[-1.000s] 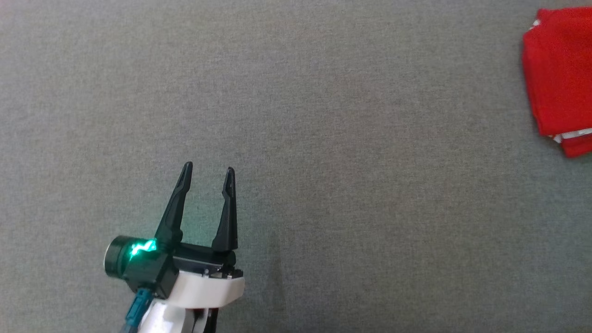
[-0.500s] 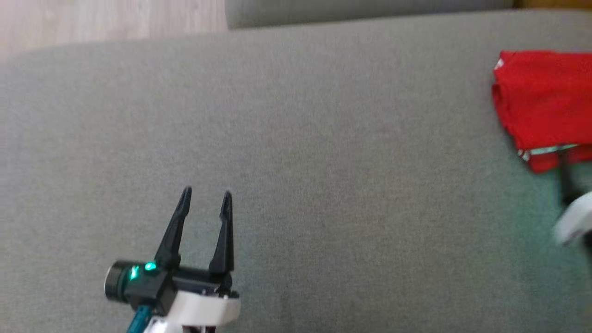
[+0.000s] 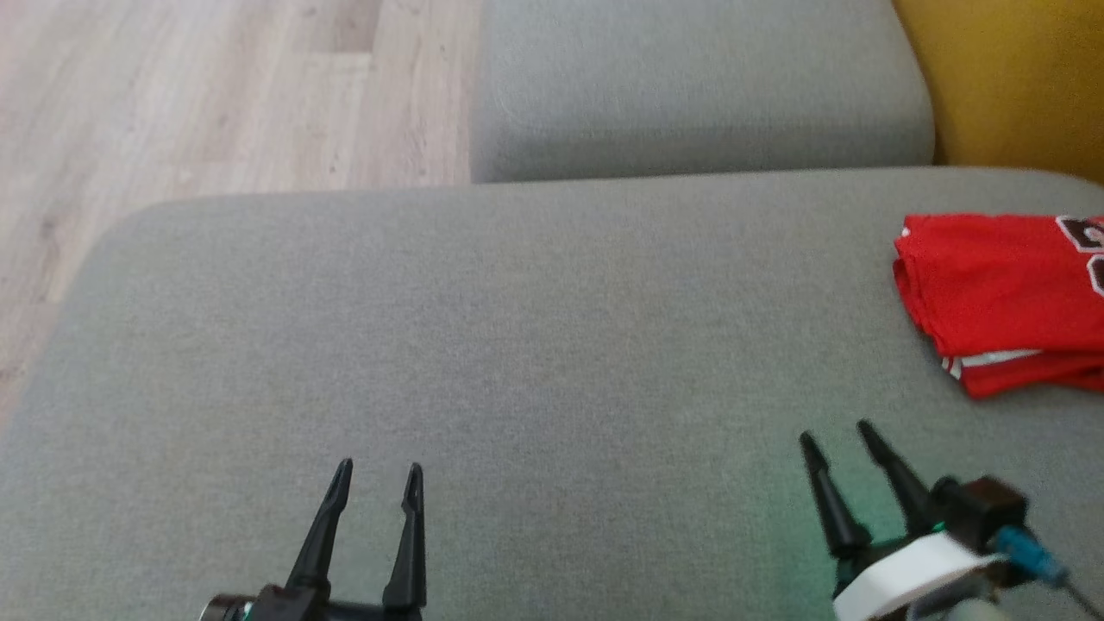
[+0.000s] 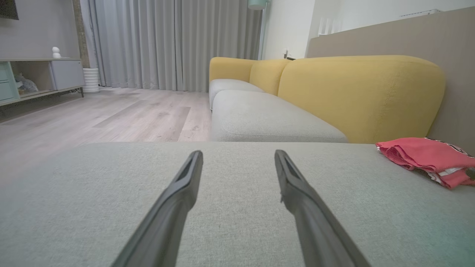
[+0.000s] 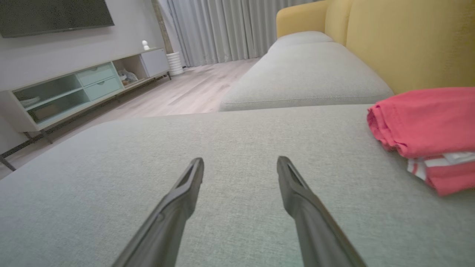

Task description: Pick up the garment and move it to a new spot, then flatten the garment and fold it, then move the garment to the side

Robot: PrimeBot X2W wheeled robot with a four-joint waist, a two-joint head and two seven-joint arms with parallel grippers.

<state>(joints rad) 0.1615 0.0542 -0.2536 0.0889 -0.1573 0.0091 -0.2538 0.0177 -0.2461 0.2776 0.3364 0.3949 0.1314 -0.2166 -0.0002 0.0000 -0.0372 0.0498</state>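
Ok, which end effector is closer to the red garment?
The right end effector, at the head view's lower right, just short of the folded red garment; the left end effector sits far across the grey cushion, at the lower left.

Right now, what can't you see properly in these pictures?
Head view: the red garment runs off the right edge, so its dark print is cut short.
Head view: the left gripper has its base cut by the bottom edge.
Right wrist view: the bits on the cabinet shelves are too small to name.
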